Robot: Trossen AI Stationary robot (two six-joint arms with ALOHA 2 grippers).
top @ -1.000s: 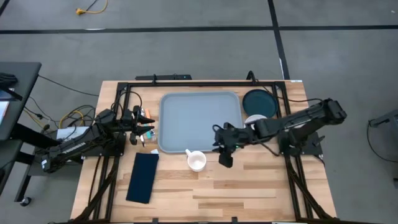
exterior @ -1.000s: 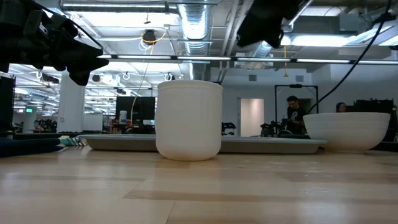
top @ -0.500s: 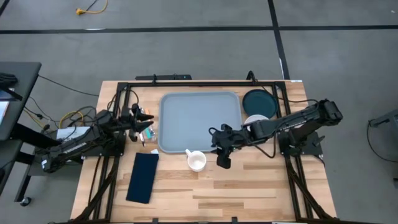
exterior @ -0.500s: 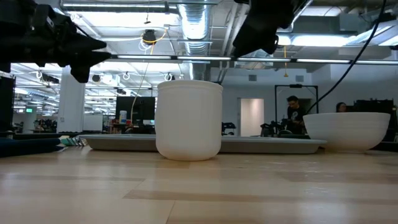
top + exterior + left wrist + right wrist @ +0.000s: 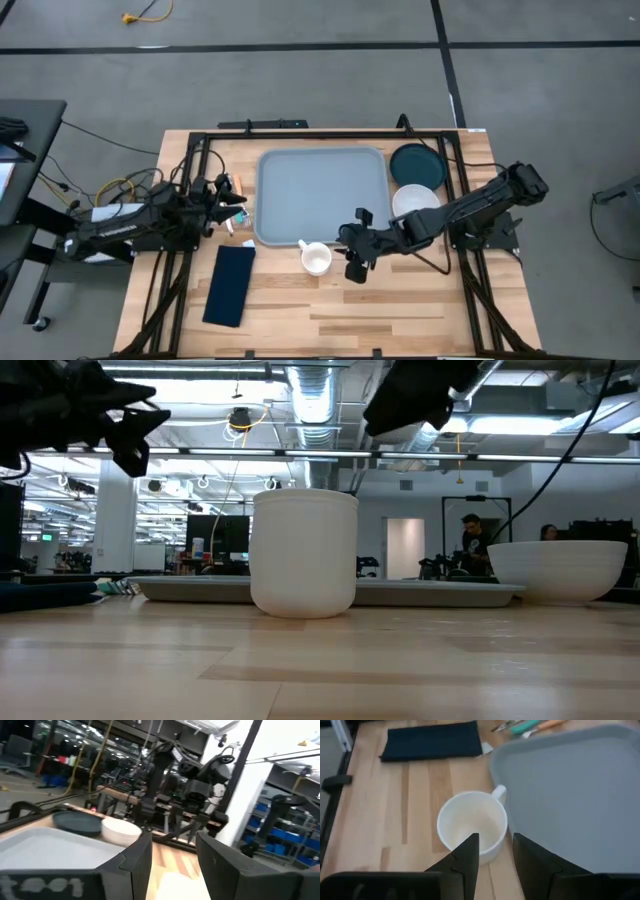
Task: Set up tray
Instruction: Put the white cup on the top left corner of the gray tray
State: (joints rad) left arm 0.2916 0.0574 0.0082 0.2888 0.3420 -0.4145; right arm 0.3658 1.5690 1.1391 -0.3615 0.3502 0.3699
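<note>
Right wrist view: the right pincer (image 5: 494,851), parted and empty, hovers just before the white mug (image 5: 472,826) beside the tray (image 5: 570,795). Likely next: descend, clamp its rim. The left pincer (image 5: 172,855) rises, parted.

A grey concrete floor (image 5: 300,80), crossed by dark seam lines, is seen around the wooden table (image 5: 400,310), and a yellow cable (image 5: 145,14) lies on it. Silver ducts (image 5: 310,400) and strip lights are hung under the open ceiling, and a white doorway (image 5: 405,547) is set in the far wall. Blue storage bins (image 5: 295,827) are stacked on shelving.
</note>
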